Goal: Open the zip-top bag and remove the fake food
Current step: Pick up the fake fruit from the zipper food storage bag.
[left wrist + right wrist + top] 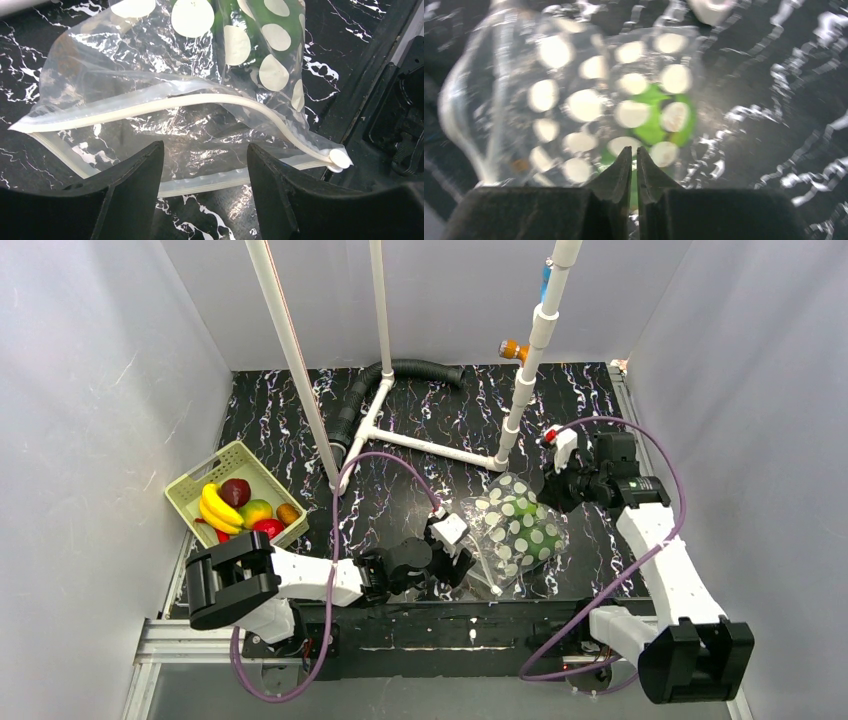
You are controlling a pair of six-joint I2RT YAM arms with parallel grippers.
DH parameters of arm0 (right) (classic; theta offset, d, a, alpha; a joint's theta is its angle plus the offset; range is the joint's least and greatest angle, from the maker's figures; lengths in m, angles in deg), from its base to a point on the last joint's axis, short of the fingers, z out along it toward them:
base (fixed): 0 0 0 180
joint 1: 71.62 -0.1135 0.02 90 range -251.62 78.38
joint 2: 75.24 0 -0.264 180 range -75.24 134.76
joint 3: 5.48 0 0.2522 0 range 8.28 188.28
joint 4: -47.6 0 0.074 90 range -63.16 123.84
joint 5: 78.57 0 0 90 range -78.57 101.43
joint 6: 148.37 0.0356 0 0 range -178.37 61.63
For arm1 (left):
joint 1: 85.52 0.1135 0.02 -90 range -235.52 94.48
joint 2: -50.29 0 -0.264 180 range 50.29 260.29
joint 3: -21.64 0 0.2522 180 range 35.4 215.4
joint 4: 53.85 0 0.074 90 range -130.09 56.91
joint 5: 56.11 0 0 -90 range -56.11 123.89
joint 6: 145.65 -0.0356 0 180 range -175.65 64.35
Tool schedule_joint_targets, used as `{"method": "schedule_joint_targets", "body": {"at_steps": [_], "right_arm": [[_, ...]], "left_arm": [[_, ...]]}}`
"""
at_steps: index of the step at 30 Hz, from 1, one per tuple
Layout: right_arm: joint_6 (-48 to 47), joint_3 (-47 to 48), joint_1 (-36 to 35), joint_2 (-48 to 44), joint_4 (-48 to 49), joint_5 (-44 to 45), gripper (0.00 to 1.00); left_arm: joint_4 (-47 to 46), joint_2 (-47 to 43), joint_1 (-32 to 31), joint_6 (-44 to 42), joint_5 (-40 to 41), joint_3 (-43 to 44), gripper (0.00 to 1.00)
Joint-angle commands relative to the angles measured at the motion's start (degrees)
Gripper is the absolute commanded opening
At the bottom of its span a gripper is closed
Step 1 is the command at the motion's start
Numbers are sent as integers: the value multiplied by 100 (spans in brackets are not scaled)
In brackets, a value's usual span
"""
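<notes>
Zip-top bag lies near the worktop's front edge, right of centre, mouth gaping, green piece inside. My left gripper stands wide at the lip, holding nothing. Right gripper jaws are nearly together over the far end; I can't tell if they pinch film. Risk: slick film slips and the bag drags along with the food.

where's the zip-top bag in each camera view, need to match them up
top external: zip-top bag lies right of centre, toward the near edge.
left wrist: zip-top bag fills the top and middle, its opened zip edge lowest in the picture.
right wrist: zip-top bag, blurred, fills the left and centre.
shared landmark: the green piece inside it, behind the pale dots.
</notes>
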Motion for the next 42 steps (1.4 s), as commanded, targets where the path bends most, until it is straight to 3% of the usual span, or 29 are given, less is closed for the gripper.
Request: {"method": "schedule_joint_targets", "body": {"at_steps": [1, 4, 9, 21, 30, 42], "right_arm": [[934, 49, 42, 567, 1240, 2240, 12], [902, 147, 42, 1140, 1401, 2791, 11], [992, 292, -70, 1839, 1389, 2964, 10], [140, 756, -546, 2676, -93, 488, 9], [514, 708, -691, 2940, 164, 817, 11], [-188, 768, -1612, 3072, -450, -526, 12]], "left_arm": [[-703, 144, -17, -362, 276, -71, 60], [-1109, 429, -12, -607, 164, -99, 60], [-1321, 759, 7, -748, 26, -35, 61], [-1886, 1366, 329, -625, -40, -133, 74], [-2268, 1622, 431, -747, -361, -142, 74], [-2308, 1600, 483, -823, -226, -206, 87]]}}
